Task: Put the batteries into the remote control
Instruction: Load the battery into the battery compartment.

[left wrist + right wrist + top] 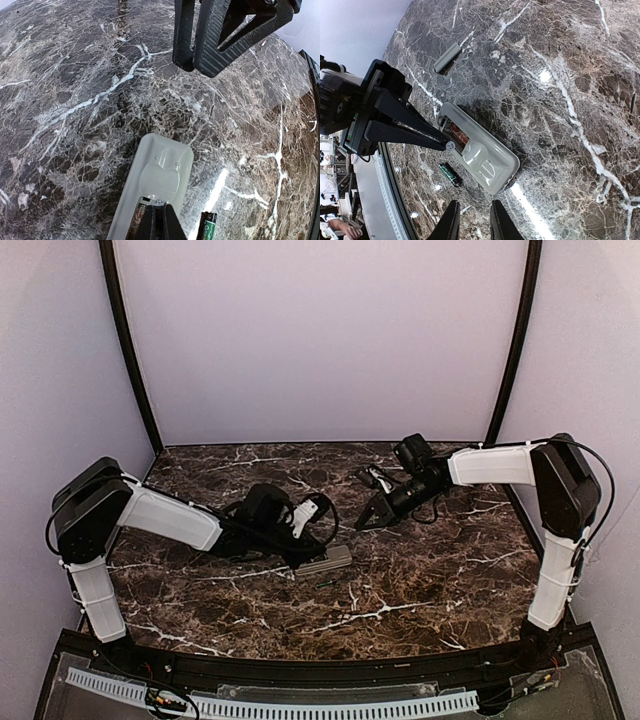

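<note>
Plastic, pale and thin-walled: the remote lies face down on the marble table, greyish back up, with its battery bay open at one end. I judge it light and slick, likely to skate on the polished stone if prodded at an end. It is better pinned from above or taken across its two long edges.

My left claw is clenched, tips together and pressed down into that open bay, grasping nothing I can make out. Under those tips sits what looks like a seated battery, dark with a coppery sheen, though I cannot be sure of it.

The loose battery lies just beside the remote's long edge. It is small, hard and round, so it will probably roll. I would take it across its middle, fingers square to its length.

My right claw hangs off the remote's closed end, apart from it, fingers a little parted and empty. The cover lies well apart from the remote, out past its open end.

The main obstacle is my own left claw, which fills the bay and crowds the loose battery.
</note>
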You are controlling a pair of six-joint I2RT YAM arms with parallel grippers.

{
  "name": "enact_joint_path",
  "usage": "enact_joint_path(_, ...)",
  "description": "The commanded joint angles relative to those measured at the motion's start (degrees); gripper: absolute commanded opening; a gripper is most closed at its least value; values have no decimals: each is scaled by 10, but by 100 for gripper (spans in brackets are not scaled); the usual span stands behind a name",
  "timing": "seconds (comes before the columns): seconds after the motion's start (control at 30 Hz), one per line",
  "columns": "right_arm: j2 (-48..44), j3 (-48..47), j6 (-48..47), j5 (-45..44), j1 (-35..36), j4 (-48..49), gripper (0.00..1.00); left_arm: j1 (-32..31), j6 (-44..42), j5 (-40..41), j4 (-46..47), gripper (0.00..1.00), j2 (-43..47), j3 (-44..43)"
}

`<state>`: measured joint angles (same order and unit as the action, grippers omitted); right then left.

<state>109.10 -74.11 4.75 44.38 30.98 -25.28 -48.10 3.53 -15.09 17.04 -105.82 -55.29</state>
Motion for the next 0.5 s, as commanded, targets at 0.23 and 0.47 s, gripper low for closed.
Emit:
enact_joint_path(0.23, 9, 5, -7, 9, -3, 3, 21, 9, -19, -21, 66, 4, 3, 40)
enact_joint_path(0.47, 10, 3, -8, 8, -3, 1, 21, 12, -24, -30, 82, 4, -5, 49)
